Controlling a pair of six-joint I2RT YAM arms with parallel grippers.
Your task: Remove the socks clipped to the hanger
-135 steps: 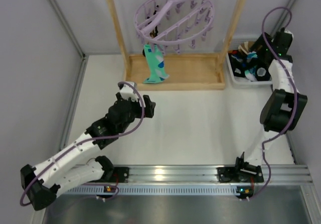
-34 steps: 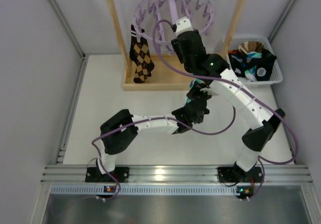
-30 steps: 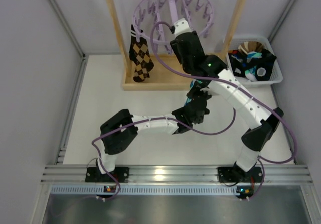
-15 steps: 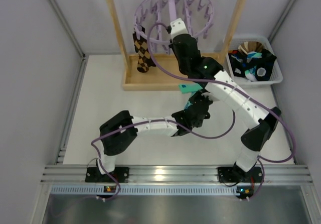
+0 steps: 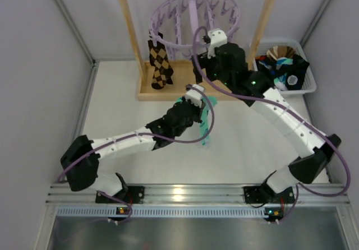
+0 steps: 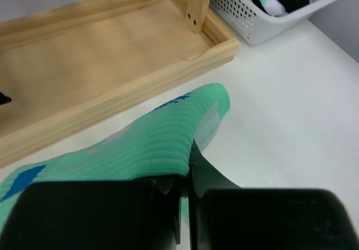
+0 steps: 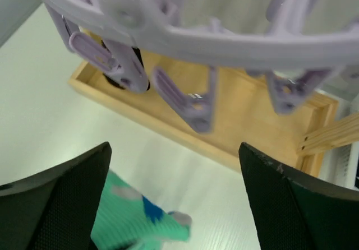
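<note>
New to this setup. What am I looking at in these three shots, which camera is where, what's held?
Two robot arms are bolted to a white table. The wide picture looks down from above and behind them; the other two come from cameras on each wrist. At the back a wooden stand carries a lilac peg hanger; a brown argyle sock hangs from it. A white basket on the right holds more socks. The left gripper is shut on a mint sock, clear of the pegs. The right gripper is open and empty just under the hanger.
</note>
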